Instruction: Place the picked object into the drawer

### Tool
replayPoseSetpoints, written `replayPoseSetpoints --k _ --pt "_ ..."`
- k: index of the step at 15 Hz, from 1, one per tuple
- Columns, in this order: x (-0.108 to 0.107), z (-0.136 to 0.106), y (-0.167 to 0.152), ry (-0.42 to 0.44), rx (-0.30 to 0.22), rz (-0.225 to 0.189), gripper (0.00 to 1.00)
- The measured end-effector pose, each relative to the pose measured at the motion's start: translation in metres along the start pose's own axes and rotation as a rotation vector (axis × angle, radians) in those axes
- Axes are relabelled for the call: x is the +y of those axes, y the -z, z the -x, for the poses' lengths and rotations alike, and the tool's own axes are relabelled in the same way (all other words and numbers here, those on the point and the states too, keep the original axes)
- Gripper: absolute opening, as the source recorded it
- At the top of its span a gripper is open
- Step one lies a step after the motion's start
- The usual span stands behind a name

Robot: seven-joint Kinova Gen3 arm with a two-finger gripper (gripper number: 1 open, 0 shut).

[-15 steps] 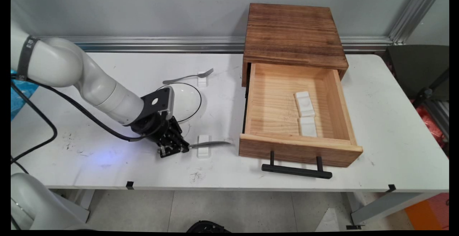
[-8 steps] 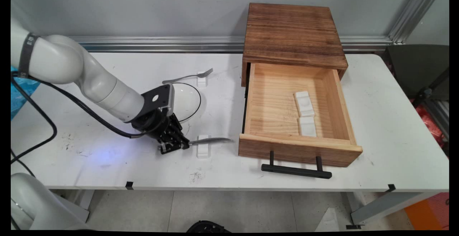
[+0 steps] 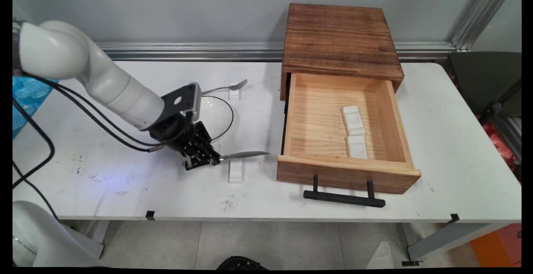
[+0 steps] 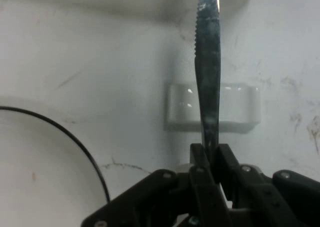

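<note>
My gripper (image 3: 210, 160) is shut on the handle of a metal knife (image 3: 245, 155), and the blade points right toward the drawer. The knife hangs a little above its small white rest (image 3: 235, 171) on the table. From the hand view, the serrated knife (image 4: 207, 82) runs up out of my gripper (image 4: 210, 154), with the white rest (image 4: 235, 107) below and behind it. A white plate with a dark rim (image 3: 216, 115) lies just behind the hand; the plate's rim (image 4: 75, 142) curves through the hand view's lower left.
An open wooden drawer (image 3: 297, 170) with a black handle (image 3: 344, 198) stands to the right, holding two white rests (image 3: 354, 131). Its dark wooden cabinet (image 3: 339, 36) sits behind. A fork (image 3: 222, 88) lies on another white rest (image 3: 234, 94) behind the plate.
The gripper has risen and drawn slightly back with the knife, lifting it off the white rest. The rest stays on the table.
</note>
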Motion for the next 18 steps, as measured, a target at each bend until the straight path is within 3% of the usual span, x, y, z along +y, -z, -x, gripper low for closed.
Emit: replayPoseSetpoints --k 11,18 --pt "-0.019 -0.027 0.066 -0.026 -0.027 0.027 0.00" --pt "-0.035 -0.077 0.096 -0.047 0.007 0.037 0.00"
